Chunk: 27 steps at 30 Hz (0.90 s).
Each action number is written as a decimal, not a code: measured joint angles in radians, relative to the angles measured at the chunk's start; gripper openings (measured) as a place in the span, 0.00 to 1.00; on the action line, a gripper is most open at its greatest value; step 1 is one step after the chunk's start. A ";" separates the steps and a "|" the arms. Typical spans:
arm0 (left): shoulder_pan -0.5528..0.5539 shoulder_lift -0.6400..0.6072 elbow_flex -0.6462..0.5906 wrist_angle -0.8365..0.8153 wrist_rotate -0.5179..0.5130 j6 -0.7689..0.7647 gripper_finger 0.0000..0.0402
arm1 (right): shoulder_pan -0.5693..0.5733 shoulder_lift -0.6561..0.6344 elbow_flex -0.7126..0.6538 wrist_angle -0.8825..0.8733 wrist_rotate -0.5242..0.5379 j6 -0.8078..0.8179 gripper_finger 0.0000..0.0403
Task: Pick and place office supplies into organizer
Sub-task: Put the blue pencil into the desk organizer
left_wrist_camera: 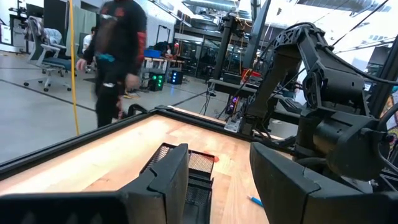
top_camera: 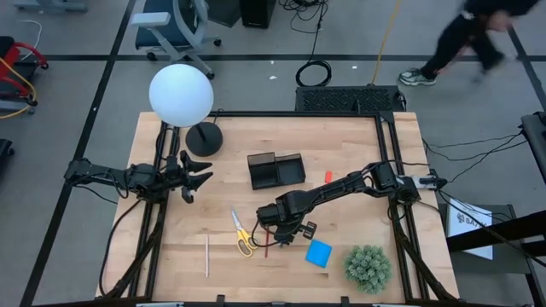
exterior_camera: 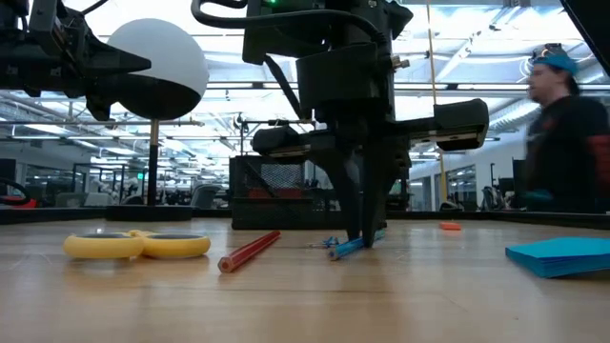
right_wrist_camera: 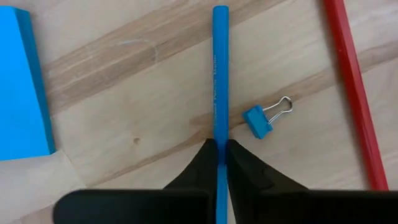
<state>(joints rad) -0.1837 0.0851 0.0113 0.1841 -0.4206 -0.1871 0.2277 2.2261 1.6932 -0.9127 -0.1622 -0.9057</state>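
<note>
My right gripper [top_camera: 278, 232] stands point-down at the table's middle, shut on a blue pen [right_wrist_camera: 219, 74]. A blue binder clip [right_wrist_camera: 264, 118], a red pencil [right_wrist_camera: 351, 81] and a blue notepad [right_wrist_camera: 22, 87] lie around it. Yellow-handled scissors [top_camera: 241, 232] and a pale wooden pencil [top_camera: 206, 256] lie to its left. The black organizer [top_camera: 275, 170] stands behind it, with a small red eraser [top_camera: 328, 176] to its right. My left gripper [top_camera: 193, 177] waits open above the table's left side and faces the organizer [left_wrist_camera: 186, 171]. My right gripper pinches the blue pen's shaft [right_wrist_camera: 219, 138] between its two fingertips [exterior_camera: 365, 236], about midway along it. The fingers come from above, pointing down, and lie across the pen. The pen lies low along the table top; whether it is lifted clear I cannot tell.
A white globe lamp [top_camera: 181, 94] with a round black base [top_camera: 205, 139] stands at the far left. A green spiky plant ball [top_camera: 368, 266] sits at the near right. A person [top_camera: 465, 38] walks past beyond the far edge.
</note>
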 joint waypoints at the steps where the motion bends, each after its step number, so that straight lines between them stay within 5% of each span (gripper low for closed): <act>1: 0.000 0.000 0.000 0.000 0.000 0.000 0.42 | 0.001 0.000 0.000 0.000 0.001 0.000 0.02; 27: 0.000 0.000 0.000 -0.002 -0.001 0.004 0.42 | -0.003 -0.072 -0.007 -0.016 -0.020 0.040 0.01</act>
<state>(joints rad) -0.1837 0.0849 0.0113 0.1818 -0.4213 -0.1827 0.2246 2.1542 1.6863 -0.9290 -0.1826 -0.8654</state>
